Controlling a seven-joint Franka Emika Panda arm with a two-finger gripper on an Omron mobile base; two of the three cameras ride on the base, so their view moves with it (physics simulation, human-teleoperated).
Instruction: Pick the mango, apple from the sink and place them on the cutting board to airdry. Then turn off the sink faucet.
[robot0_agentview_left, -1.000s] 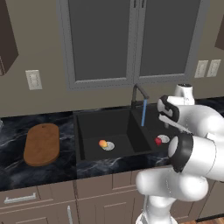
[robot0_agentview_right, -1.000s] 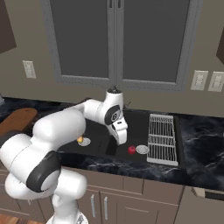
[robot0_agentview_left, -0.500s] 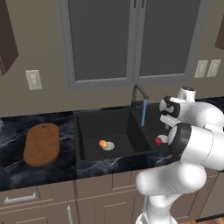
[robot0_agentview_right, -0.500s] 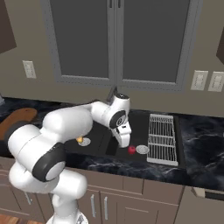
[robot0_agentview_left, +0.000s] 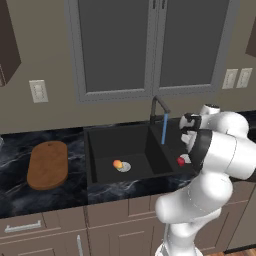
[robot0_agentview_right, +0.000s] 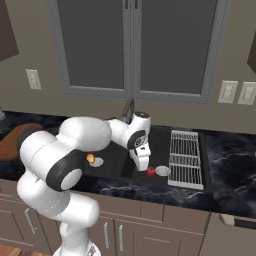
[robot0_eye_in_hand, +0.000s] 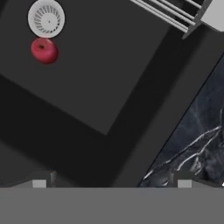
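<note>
Simulated kitchen, fruit-drying task. The apple, a small, rigid, smooth red sphere, probably light and apt to roll or slip when wet, rests on the floor of one sink basin, just beside that basin's round drain; a grasp across its widest girth seems safest. The end effector hangs above this basin with jaws fully spread and empty, the apple off to one side, not between the fingertips. The mango lies in the other basin; the cutting board sits on the tabletop, well apart.
</note>
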